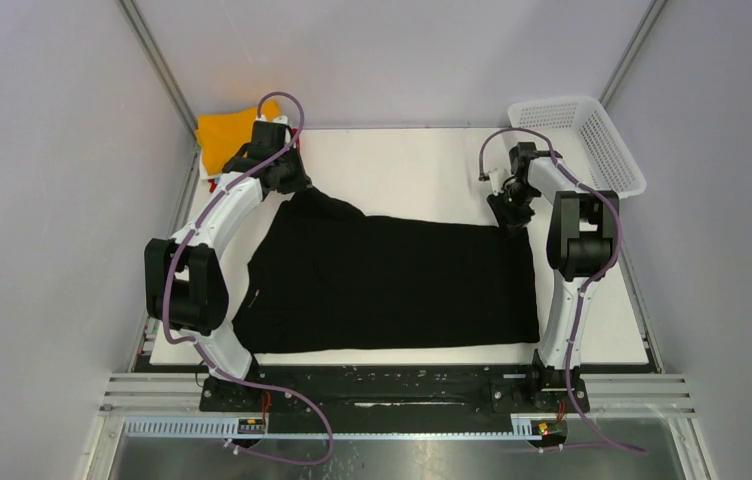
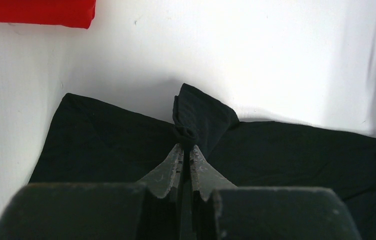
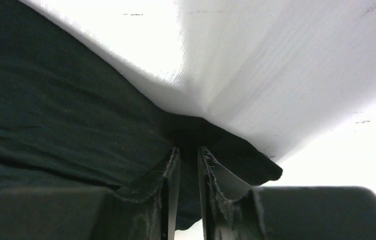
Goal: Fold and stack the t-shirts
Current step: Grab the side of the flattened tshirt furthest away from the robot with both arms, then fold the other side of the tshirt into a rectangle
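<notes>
Lying flat, black t-shirt (image 1: 392,285), long axis left-right

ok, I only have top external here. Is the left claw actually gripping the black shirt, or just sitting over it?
Observer: Gripping. The left wrist view shows the left claw shut on a bunched bit of the black t-shirt at its far edge.
Operator: And the right one?
Observer: The right wrist view shows the right claw closing on a corner of the same shirt, with dark cloth filling its narrow gap.
Operator: Anything hidden by the left arm?
Observer: Yes. A red t-shirt lies on the white surface beyond the black one, with a clear gap between them.
</notes>
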